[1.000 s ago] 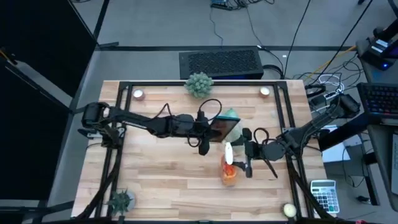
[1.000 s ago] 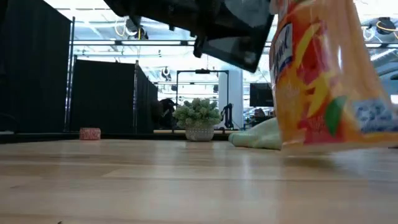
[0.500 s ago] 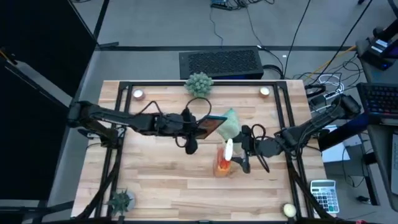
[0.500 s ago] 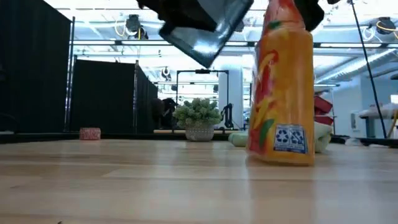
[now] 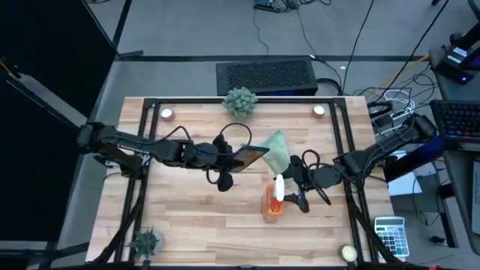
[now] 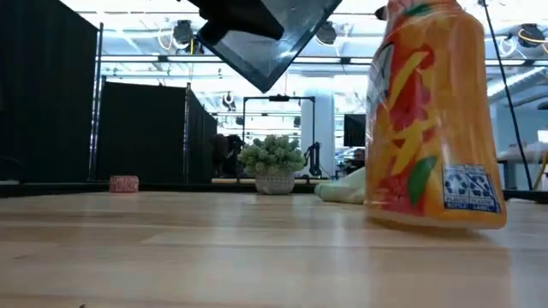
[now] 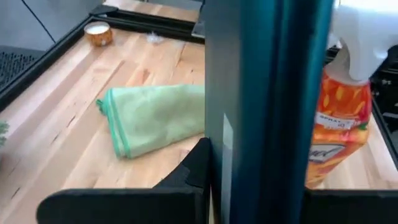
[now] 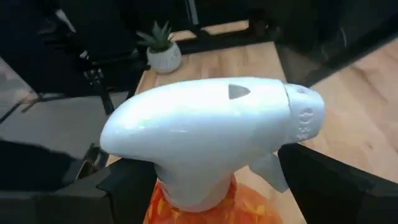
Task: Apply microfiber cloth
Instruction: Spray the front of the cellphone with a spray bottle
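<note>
My left gripper (image 5: 238, 158) pinches the tablet (image 5: 251, 155); my right gripper (image 5: 289, 187) hugs the spray bottle (image 5: 273, 202). The microfiber cloth (image 5: 277, 149) lies just behind both, nearer my right.

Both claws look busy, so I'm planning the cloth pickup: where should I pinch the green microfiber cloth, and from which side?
The microfiber cloth lies flat, folded, on the table beyond the tablet in the left claw. Probably pinch its bunched end, descending from above; nothing stands there, while the spray bottle, near the right claw, crowds the other end.
</note>
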Tool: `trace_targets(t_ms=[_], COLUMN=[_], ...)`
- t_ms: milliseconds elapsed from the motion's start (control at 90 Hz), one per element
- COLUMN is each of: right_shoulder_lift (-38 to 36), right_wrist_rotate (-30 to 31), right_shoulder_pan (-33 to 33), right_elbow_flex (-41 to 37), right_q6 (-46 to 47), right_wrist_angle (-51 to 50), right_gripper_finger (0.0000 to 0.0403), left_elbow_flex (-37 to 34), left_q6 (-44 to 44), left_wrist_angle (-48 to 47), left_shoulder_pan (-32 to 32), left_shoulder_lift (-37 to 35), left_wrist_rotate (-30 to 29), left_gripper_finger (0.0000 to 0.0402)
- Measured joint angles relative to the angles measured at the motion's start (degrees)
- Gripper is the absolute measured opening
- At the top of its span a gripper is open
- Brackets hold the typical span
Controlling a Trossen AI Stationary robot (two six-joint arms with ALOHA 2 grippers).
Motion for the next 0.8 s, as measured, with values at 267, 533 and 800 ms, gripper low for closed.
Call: trace_targets(t_ms=[267, 533, 800], right_shoulder_lift=[5.57, 6.51, -3.48], right_wrist_rotate=[0.23, -0.94, -0.56], right_shoulder_pan=[-0.07, 0.06, 0.78], right_elbow_flex=[0.12, -0.14, -0.85], right_q6=[-1.15, 0.91, 2.72], right_wrist_angle=[4.46, 3.06, -8.28], right_gripper_finger=[0.0307, 0.0307, 0.0306], left_elbow_flex=[0.0, 0.0, 0.0], left_q6=[0.02, 0.38, 0.58], left_wrist_angle=[0.35, 0.35, 0.07], left_shoulder_pan=[-0.87, -1.21, -1.37], left_shoulder_lift=[0.04, 0.04, 0.04], left_wrist_rotate=[-0.42, -0.46, -0.48], left_gripper_finger=[0.0015, 0.0015, 0.0015])
